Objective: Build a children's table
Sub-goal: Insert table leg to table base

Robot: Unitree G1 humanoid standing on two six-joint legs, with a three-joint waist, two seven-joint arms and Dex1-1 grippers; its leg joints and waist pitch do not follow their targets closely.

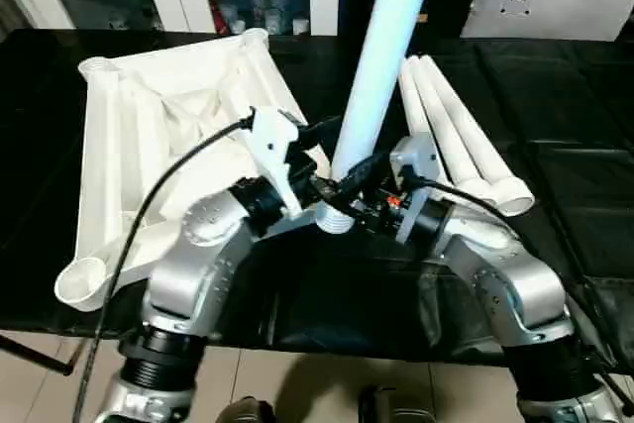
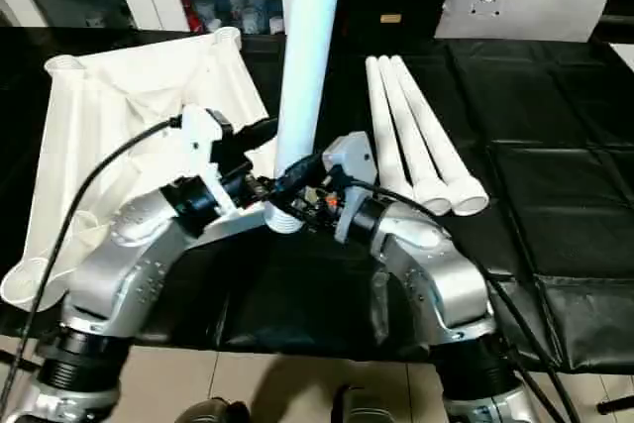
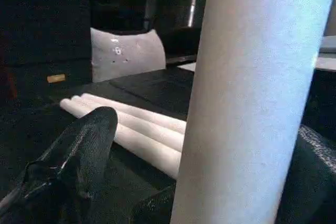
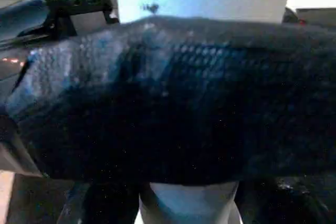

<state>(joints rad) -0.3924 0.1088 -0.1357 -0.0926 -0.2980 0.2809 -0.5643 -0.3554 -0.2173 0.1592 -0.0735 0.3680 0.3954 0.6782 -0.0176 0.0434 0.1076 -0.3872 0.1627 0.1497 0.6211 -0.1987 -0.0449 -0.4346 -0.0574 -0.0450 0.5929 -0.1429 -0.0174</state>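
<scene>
**Leg upright between both grippers**

Three spare legs (image 1: 461,136) lie side by side on the black sheet (image 1: 555,96), right of the arms; the tabletop (image 1: 149,136) lies ribs-up (left). The right gripper (image 1: 349,188) clamps the standing leg (image 1: 381,56) near its base. The left gripper (image 1: 315,136) stands wide open just beside it.

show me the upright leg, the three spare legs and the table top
upright leg (image 1: 381,56), left eye view, middle of its shaft
three spare legs (image 2: 416,136), right eye view, shaft of the middle one
table top (image 1: 104,175), left eye view, its long side rail
</scene>
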